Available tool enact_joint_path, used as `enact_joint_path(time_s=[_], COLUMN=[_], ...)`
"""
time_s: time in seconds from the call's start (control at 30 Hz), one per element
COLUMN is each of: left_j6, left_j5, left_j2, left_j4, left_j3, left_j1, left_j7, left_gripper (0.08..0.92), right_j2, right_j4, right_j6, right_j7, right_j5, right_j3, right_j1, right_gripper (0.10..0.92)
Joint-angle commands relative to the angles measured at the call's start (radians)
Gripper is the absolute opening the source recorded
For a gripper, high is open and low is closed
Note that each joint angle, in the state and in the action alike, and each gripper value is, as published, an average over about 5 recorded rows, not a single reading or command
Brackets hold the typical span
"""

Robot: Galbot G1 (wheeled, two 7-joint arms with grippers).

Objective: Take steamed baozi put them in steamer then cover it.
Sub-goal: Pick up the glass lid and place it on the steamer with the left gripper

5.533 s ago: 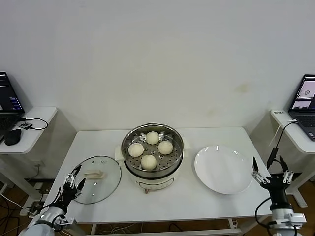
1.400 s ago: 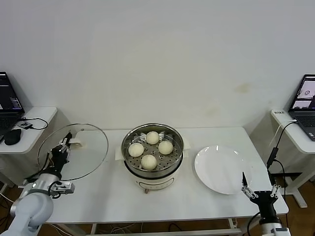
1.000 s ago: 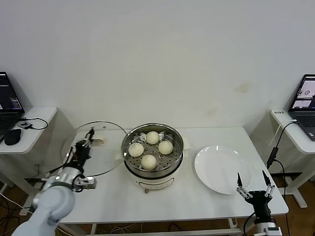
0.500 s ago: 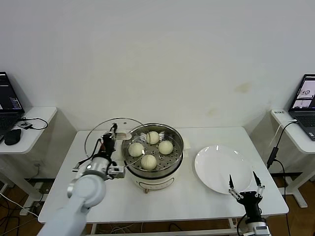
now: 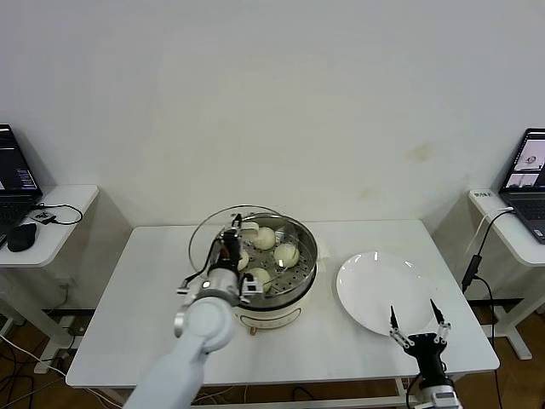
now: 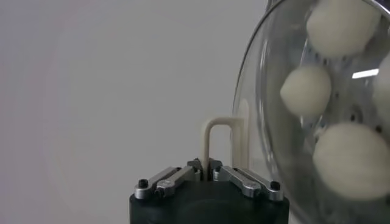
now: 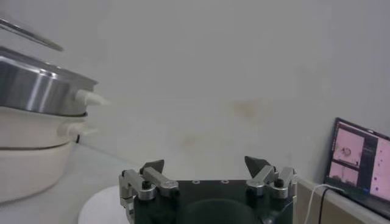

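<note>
Over the steamer, left claw tilts cover.

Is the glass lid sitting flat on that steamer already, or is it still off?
Not on yet. The left gripper holds the glass lid by its handle, tilted above the steamer, whose right side stays uncovered.

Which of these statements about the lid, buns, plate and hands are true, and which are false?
1. The left hand grips the cover by its handle. True.
2. The cover sits flat on the steamer. False: it is held tilted at the steamer's left edge.
3. Steamed baozi lie in the steamer. True.
4. The plate holds one bun. False: it holds none.
5. The right hand is shut on the plate. False: open, near the table's front edge.
</note>
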Motion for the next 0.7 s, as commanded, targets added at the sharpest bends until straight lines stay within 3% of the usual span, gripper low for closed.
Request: enact_joint_path(time_s=[0.03,0.7], left_j6=[0.012,-0.010], left_j5=[0.079,0.101], left_j2=[-0.140,-0.167], left_j4=[0.089,0.111], left_j3=[0.056,0.034], left_j1=[-0.032,0.008], left_j7=[0.016,-0.011], left_gripper=[0.139,0.139], right_j2=[0.006,0.005], right_j4=[-0.004,-0.012], right_j6=[-0.003,0.004], right_j7=[-0.001,-0.005], right_j5=[-0.001,-0.003], right_j3=[-0.013,-0.019], right_j1=[-0.004,-0.010], right_gripper=[0.823,0.823])
